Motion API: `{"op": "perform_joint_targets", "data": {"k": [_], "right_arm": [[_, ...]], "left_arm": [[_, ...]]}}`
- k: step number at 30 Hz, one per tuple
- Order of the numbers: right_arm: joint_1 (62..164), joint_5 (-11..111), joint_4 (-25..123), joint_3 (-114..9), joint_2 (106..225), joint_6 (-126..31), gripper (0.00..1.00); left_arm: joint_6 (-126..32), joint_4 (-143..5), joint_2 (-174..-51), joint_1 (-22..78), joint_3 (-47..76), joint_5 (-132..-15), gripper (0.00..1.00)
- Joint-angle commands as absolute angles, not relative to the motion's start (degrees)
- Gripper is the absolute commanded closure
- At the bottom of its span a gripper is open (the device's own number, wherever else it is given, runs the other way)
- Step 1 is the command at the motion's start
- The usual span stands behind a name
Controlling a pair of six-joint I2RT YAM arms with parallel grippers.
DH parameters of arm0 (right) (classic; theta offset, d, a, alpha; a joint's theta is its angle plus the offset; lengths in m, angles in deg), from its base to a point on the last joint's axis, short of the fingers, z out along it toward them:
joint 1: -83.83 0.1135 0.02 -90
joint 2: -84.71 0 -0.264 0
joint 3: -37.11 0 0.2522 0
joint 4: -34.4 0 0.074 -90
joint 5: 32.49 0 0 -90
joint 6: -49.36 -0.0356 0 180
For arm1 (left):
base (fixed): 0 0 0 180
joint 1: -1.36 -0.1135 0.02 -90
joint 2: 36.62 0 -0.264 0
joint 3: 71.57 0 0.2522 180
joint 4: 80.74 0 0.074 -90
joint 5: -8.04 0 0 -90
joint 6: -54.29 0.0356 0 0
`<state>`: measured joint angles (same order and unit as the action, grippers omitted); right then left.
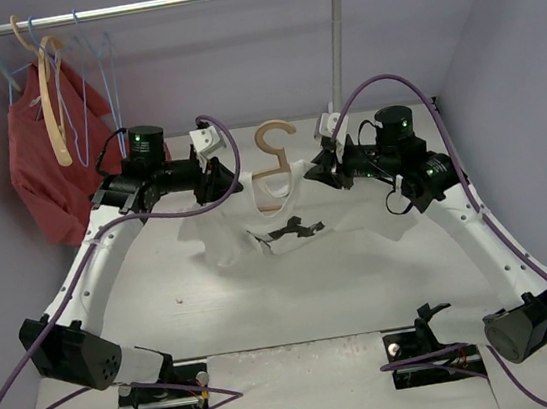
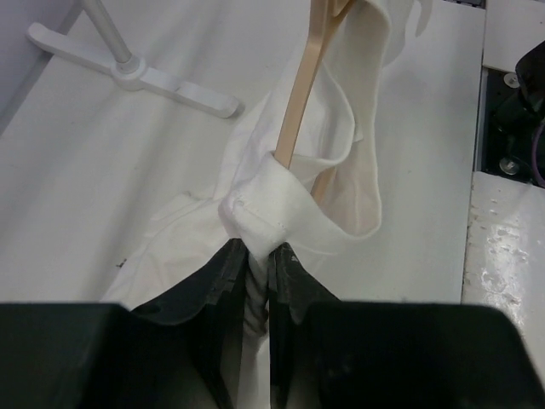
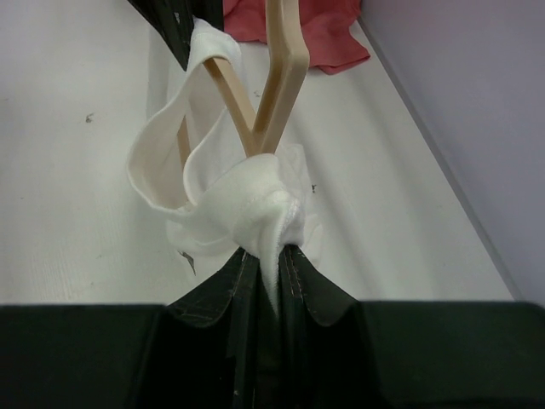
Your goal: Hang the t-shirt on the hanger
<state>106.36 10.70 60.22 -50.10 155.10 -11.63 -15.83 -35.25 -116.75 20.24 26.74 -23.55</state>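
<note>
The white short-sleeved cloth t-shirt (image 1: pixel 286 225) is held up over the pale desk (image 1: pixel 267 311), its shoulders clamped by the left pincer (image 2: pixel 258 256) and the right pincer (image 3: pixel 268 251). The light tan wooden hanger (image 1: pixel 274 146) sits inside the collar with its hook poking out. Probably only settling the shoulders and letting go are left.

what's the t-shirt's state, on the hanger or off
Partly on: the hanger sits inside the t-shirt, hook out of the collar; the left gripper and right gripper pinch cloth at its arm ends. Fully seated: cannot tell.
</note>
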Motion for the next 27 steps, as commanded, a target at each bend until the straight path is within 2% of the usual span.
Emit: {"op": "perform_joint_targets", "data": {"k": [1, 6, 9, 13, 15, 20, 27], "right_arm": [[107.04, 11.89, 54.4, -53.11, 153.53, -11.2, 0.96], [105.02, 12.51, 55.54, -53.11, 152.13, -11.11, 0.92], [104.31, 13.65, 55.46, -52.85, 151.6, -11.38, 0.73], [103.17, 14.97, 56.6, -52.94, 151.33, -11.11, 0.56], [102.65, 15.76, 56.86, -52.94, 151.07, -10.94, 0.51], [101.85, 19.36, 56.16, -52.59, 149.58, -11.02, 0.44], [101.5, 23.84, 53.52, -56.54, 147.38, -12.25, 0.31]], "left_arm": [[-16.81, -40.25, -111.43, 20.52, 28.94, -25.35, 1.0], [-17.69, -44.65, -107.37, 20.44, 27.18, -27.38, 1.0], [-17.87, -44.74, -106.06, 20.44, 26.65, -27.91, 1.0], [-17.87, -45.79, -104.13, 20.44, 25.6, -28.7, 1.0], [-17.87, -46.67, -102.98, 20.44, 25.25, -29.4, 1.0], [-18.48, -48.34, -101.39, 20.35, 25.07, -31.16, 1.0], [-23.22, -60.38, -97.97, 20.26, 22.17, -40.47, 1.0]]}}
